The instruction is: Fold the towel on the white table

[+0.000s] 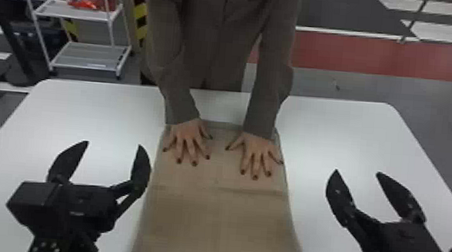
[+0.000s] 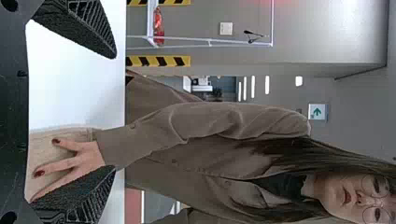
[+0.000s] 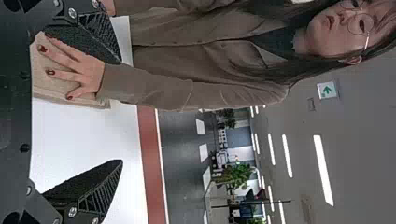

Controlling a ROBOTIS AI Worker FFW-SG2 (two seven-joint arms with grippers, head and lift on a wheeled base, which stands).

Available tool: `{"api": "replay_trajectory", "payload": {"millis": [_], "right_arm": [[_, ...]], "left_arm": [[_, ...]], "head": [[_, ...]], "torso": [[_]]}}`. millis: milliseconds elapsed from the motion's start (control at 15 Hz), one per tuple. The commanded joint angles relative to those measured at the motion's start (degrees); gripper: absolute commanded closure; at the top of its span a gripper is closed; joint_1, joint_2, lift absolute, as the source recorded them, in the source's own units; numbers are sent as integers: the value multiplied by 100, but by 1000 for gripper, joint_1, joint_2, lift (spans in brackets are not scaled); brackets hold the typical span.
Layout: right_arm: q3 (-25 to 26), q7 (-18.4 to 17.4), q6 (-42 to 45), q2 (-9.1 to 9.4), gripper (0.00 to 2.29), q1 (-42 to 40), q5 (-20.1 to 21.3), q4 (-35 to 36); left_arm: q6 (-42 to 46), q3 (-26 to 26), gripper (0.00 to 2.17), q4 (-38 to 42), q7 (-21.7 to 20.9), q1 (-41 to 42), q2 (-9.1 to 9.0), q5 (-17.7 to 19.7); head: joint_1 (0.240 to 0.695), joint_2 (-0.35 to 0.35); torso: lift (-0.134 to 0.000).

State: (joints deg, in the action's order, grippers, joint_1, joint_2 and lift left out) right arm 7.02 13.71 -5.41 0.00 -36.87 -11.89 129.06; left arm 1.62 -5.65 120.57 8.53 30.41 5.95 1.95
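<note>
- The tan towel (image 1: 213, 226) lies flat on the white table (image 1: 348, 133), between the two grippers, with a crease running across it.
- Left gripper (image 1: 114, 143): on the towel's left side, released, its two fingers spread wide; the inner one is just beside the towel's edge in the head view.
- Right gripper (image 1: 357, 171): on the towel's right side, also released with fingers well apart, set a little farther from the towel than the left one.
- Two hands of a person, one (image 1: 189, 138) toward the towel's left edge and the other (image 1: 257, 151) toward its right, rest palm down on the far part of the towel, fingers splayed.
- Direction sign (image 2: 317, 112): beyond the towel and high above it, bearing a green arrow.
- The pale mark on the left gripper's body, left of the towel, is too small to read.
- Wire shelf rack (image 1: 92, 55): beyond the towel, to its left, with something red on its upper shelf.
</note>
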Motion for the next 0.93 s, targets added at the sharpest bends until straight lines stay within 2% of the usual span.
{"api": "replay_trajectory", "payload": {"millis": [0,867], "right_arm": [[-17,0,0,5,140,-5,2,5],[10,0,0,5,140,180,99,-162]], "left_arm": [[0,12,26,37,0,17,11,-2],[18,12,26,-218,-9,-158,-6,34]], "head": [[695,-30],[695,-28]], "torso": [[-123],[-123]]}}
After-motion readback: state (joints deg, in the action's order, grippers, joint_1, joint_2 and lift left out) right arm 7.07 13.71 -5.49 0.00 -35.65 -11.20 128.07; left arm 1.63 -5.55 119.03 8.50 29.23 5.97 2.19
